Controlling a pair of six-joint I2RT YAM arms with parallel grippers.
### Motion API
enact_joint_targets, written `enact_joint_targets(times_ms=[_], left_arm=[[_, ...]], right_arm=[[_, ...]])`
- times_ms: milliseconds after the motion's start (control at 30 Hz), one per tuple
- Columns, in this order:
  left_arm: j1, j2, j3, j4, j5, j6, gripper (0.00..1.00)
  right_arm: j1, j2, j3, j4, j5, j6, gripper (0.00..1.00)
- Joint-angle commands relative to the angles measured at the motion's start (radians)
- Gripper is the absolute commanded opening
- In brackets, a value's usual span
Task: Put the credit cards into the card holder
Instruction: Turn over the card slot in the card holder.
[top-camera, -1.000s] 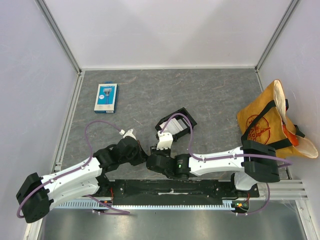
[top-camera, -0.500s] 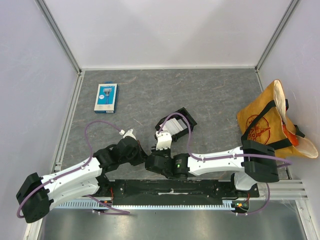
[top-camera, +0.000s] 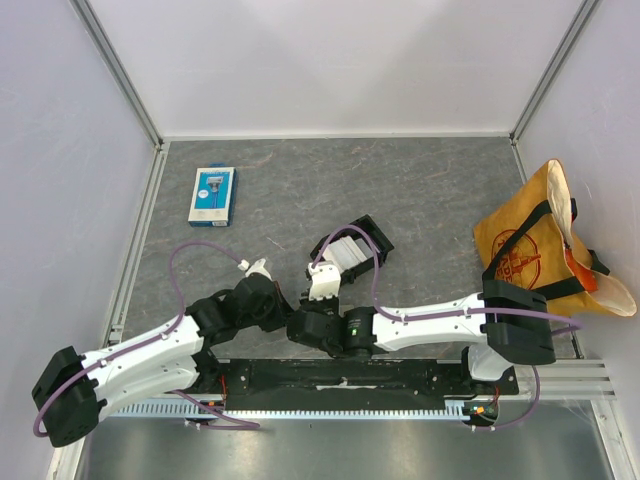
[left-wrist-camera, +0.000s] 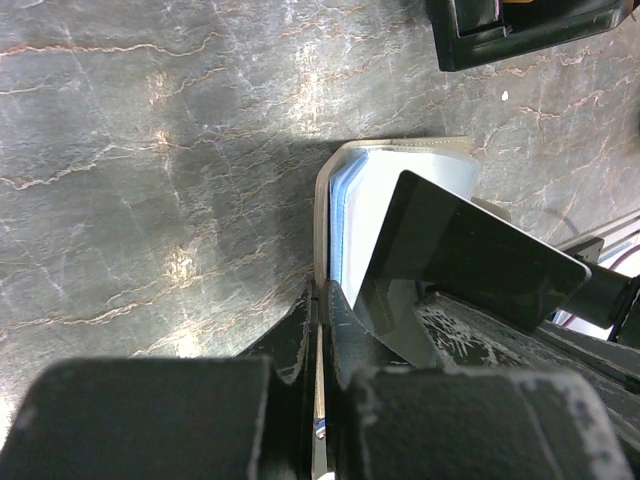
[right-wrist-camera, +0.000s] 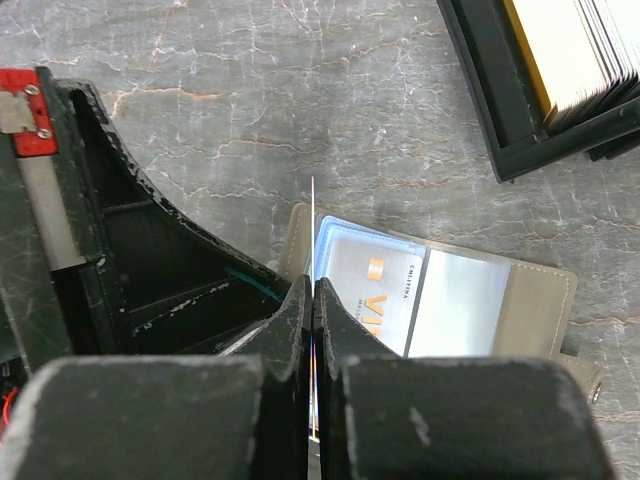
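The grey-tan card holder (right-wrist-camera: 540, 300) lies open on the table, hidden under the wrists in the top view. A pale card (right-wrist-camera: 375, 290) sits in its blue-edged clear pocket. My left gripper (left-wrist-camera: 321, 296) is shut on the holder's tan cover edge (left-wrist-camera: 319, 215). My right gripper (right-wrist-camera: 312, 285) is shut on a thin credit card (right-wrist-camera: 313, 215), seen edge-on above the holder's left edge. In the left wrist view that card (left-wrist-camera: 450, 255) shows as a dark tilted rectangle over the pockets (left-wrist-camera: 400, 185). More credit cards (right-wrist-camera: 570, 50) stand in the black tray (top-camera: 372, 232).
The black tray (right-wrist-camera: 480, 90) lies just beyond the holder. A blue-and-white retail pack (top-camera: 212, 194) lies at the far left. An orange bag (top-camera: 530, 250) slumps against the right wall. Both wrists crowd together near the table's front edge.
The right wrist has stayed almost in place with its card. The left arm has hardly moved. Both grippers stay shut.
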Motion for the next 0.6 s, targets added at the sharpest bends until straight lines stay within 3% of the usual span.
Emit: enact_joint_targets(times_ms=[0, 567], left_arm=[[-0.002, -0.016, -0.003, 0.033, -0.005, -0.025, 0.02], [-0.002, -0.026, -0.006, 0.034, -0.010, -0.036, 0.02]], right_arm=[[0.005, 0.029, 0.037, 0.016, 0.030, 0.014, 0.00], [0.005, -0.020, 0.030, 0.036, 0.045, 0.032, 0.00]])
